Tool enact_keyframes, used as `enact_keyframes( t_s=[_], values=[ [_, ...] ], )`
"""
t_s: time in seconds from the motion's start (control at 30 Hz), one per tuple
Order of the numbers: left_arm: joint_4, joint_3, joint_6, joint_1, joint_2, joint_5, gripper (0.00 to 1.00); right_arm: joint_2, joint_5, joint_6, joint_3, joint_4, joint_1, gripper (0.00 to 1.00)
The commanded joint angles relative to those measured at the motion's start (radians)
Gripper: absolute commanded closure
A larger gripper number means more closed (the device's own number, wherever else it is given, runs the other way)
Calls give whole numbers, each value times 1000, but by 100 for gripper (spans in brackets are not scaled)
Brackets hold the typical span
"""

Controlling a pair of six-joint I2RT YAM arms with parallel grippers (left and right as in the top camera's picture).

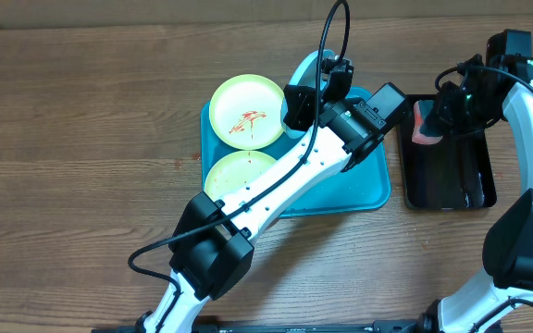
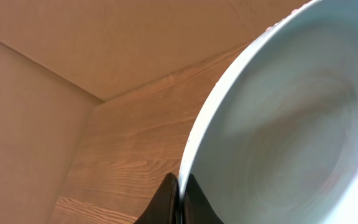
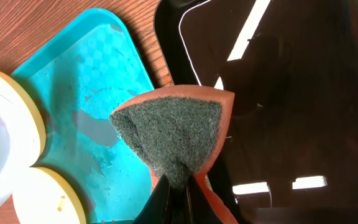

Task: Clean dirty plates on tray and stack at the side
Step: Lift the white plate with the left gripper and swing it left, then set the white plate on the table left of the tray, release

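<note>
My left gripper (image 1: 329,81) is shut on the rim of the pale blue plate (image 1: 303,69), holding it tilted up over the far end of the turquoise tray (image 1: 370,188). In the left wrist view the plate (image 2: 291,124) fills the right side, its rim pinched at the left gripper (image 2: 180,200). Two yellow-green plates lie on the tray: one with red smears (image 1: 246,113) and one nearer (image 1: 234,172), partly under the arm. My right gripper (image 3: 178,194) is shut on an orange sponge (image 3: 173,134) with a grey-green scouring face, above the black tray (image 3: 291,93).
The black tray (image 1: 452,178) lies right of the turquoise tray. Bare wooden table (image 1: 81,139) stretches to the left. The left arm crosses diagonally over the tray's near part. In the right wrist view the turquoise tray (image 3: 92,81) looks wet.
</note>
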Motion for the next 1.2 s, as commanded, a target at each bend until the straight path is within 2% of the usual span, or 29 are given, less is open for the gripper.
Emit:
enact_keyframes(
  t_s=[0.0, 0.1, 0.27, 0.4, 0.6, 0.7, 0.9, 1.03, 1.17],
  values=[
    [5, -3, -32, -2, 9, -34, 96, -13, 3, -8, -2, 5, 1, 96],
    [9, -3, -33, 0, 8, 64, 96, -13, 3, -8, -2, 5, 1, 96],
    [-1, -1, -32, 62, -9, 506, 96, -13, 3, -8, -2, 1, 1, 96],
    [-15, -1, -32, 159, -50, 716, 96, -13, 3, -8, -2, 0, 1, 96],
    [-35, -1, 37, 360, -153, 985, 96, -13, 3, -8, -2, 1, 1, 96],
    [-82, -2, 39, 473, -192, 1054, 96, -13, 3, -8, -2, 1, 1, 96],
    [-238, -3, 65, 702, -211, 1093, 96, -13, 3, -8, -2, 1, 1, 96],
    [-333, -4, 125, 853, -212, 1160, 96, -13, 3, -8, -2, 1, 1, 96],
    [-353, -6, 187, 954, -212, 1239, 96, -13, 3, -8, -2, 4, 1, 96]
  ],
)
